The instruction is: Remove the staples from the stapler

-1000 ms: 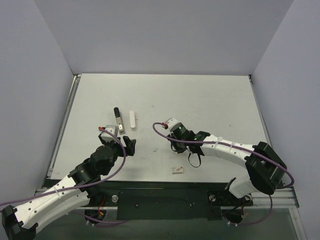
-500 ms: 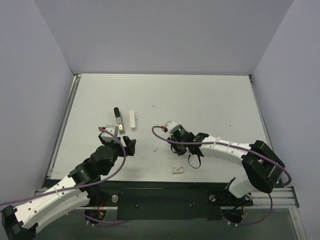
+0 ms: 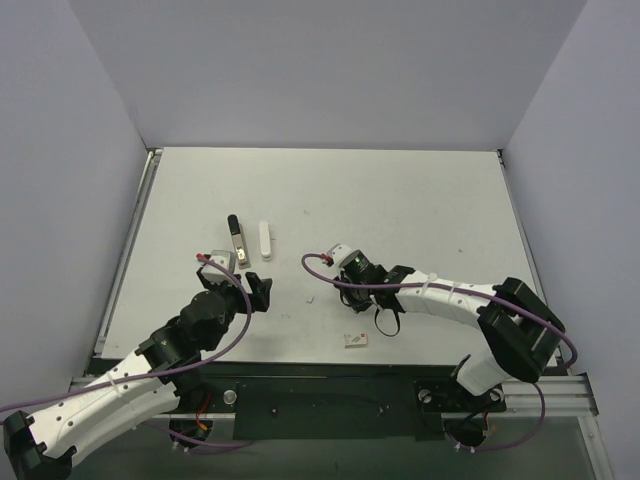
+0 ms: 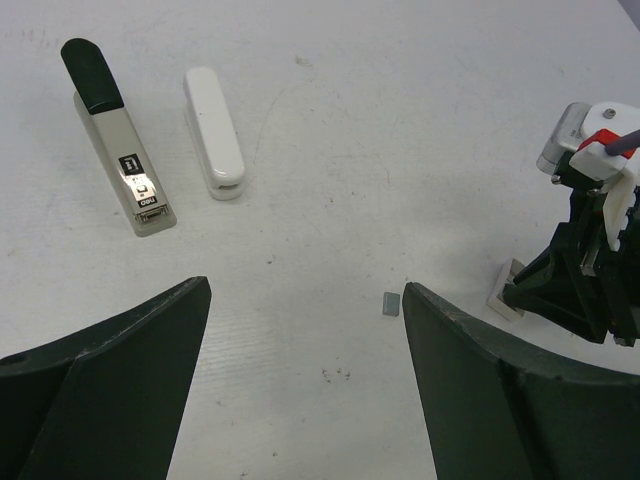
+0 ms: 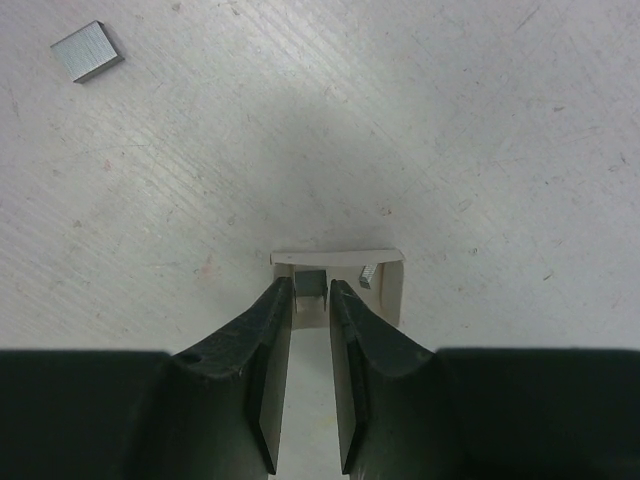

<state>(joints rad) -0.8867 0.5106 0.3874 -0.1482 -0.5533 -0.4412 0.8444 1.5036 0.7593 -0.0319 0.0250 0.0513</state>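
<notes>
Two staplers lie at the table's left: a black-and-silver one and a white one beside it. My left gripper (image 3: 243,275) (image 4: 305,290) hovers open just in front of them, holding nothing. My right gripper (image 3: 346,288) (image 5: 311,290) is low over a small white box (image 5: 390,285) (image 4: 505,292), slightly open around a short grey strip of staples (image 5: 312,283) at the box's end. Another strip (image 5: 366,275) lies in the box. One loose strip (image 5: 87,51) (image 4: 390,304) lies on the table between the arms.
A flat white packet with red marks (image 3: 355,340) lies near the front edge, beside the right arm. A purple cable (image 3: 320,270) loops off the right wrist. Grey walls stand on three sides of the table (image 3: 400,200).
My right gripper has edged slightly left and lower over the small white box. The left arm and the staplers have not moved.
</notes>
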